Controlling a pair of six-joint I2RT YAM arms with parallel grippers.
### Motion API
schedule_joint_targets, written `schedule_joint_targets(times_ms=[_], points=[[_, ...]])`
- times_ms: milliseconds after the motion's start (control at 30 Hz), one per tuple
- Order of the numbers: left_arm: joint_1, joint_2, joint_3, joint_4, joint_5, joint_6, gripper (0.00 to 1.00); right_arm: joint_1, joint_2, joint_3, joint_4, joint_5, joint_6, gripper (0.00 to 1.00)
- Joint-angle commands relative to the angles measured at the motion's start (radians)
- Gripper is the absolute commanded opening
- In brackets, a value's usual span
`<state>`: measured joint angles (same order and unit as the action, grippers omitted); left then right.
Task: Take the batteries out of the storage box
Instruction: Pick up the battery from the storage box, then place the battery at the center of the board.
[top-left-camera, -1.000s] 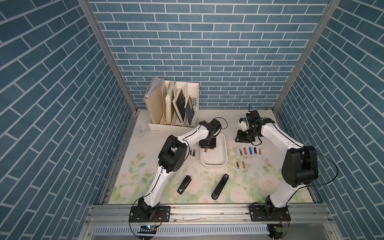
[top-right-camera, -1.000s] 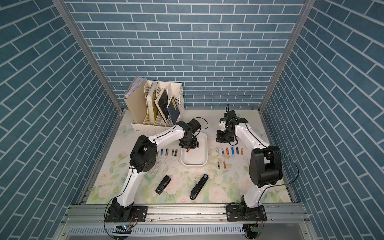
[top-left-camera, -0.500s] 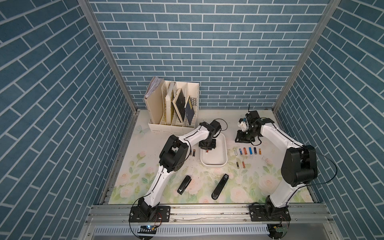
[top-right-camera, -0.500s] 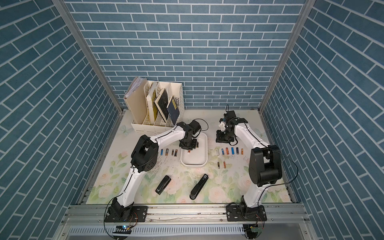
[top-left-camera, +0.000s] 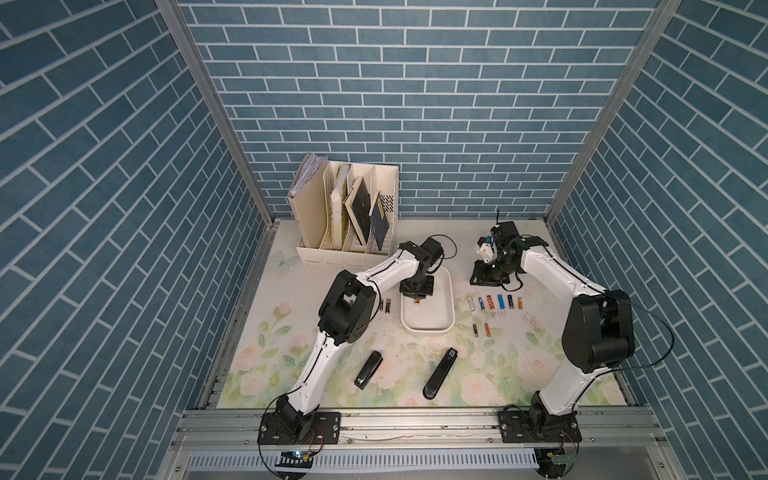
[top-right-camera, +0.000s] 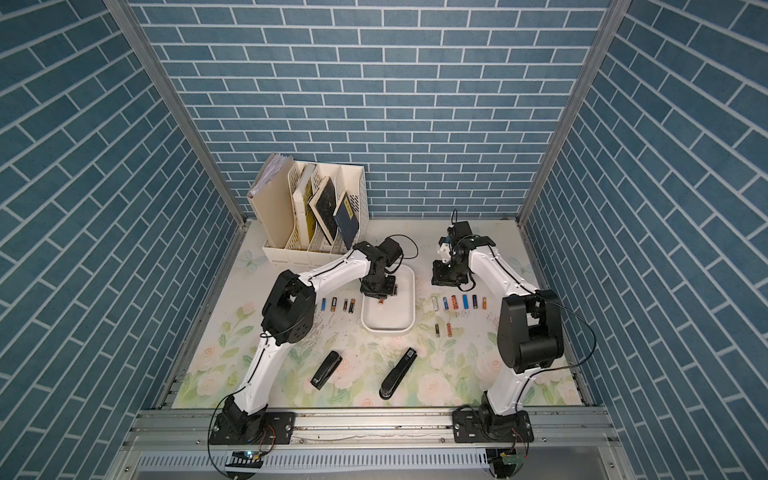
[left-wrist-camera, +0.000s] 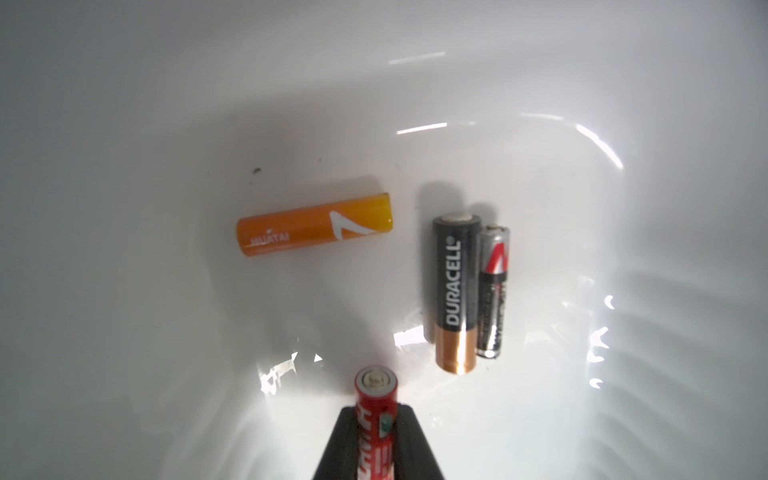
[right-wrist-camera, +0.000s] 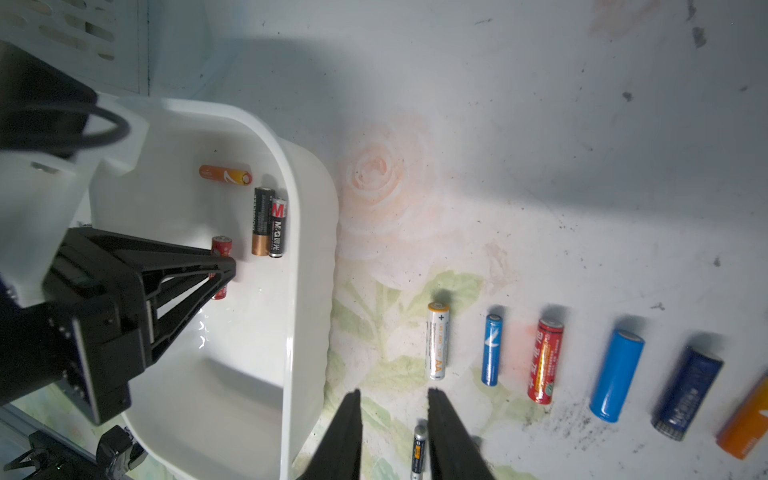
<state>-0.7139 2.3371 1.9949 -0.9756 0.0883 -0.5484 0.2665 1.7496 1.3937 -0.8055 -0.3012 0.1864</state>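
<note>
Our left tool (left-wrist-camera: 376, 419) pinches a red cylindrical battery (left-wrist-camera: 376, 384) inside the shallow white plastic storage box (right-wrist-camera: 309, 216), clear of its walls; our right tool (right-wrist-camera: 392, 401) hangs part-open and empty just outside the rim, over the floral counter (right-wrist-camera: 540, 166)

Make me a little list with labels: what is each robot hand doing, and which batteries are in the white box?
Left gripper: shut on the red battery, inside the storage box
Right gripper: open, empty, above the table beside the box
Loose in box: orange battery, black-and-copper battery, thin black-and-red battery
Out on table: a row of batteries by the right arm, a few by the left
</note>
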Motion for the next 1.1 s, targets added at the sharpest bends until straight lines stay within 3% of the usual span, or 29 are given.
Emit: schedule_joint_targets(times_ms=[0,367,733,933,1067], points=[[-0.001,-0.089,0.028,-0.024,0.019,-0.020,0.16,0.004,0.008,0.010,0.007,-0.013,0.005,0.30],[0.046,-0.307,-0.050,-0.121,-0.066,-0.029,0.16,0.004,0.015,0.037,0.002,-0.018,-0.009,0.30],[0.116,-0.561,-0.503,0.019,-0.064,-0.065,0.17,0.004,0.010,0.018,0.003,-0.016,-0.013,0.30],[0.114,-0.605,-0.718,0.179,0.005,-0.109,0.17,0.004,0.017,0.023,-0.006,-0.012,-0.015,0.31],[0.104,-0.585,-0.766,0.243,0.032,-0.122,0.17,0.004,0.023,0.025,-0.012,-0.007,-0.019,0.30]])
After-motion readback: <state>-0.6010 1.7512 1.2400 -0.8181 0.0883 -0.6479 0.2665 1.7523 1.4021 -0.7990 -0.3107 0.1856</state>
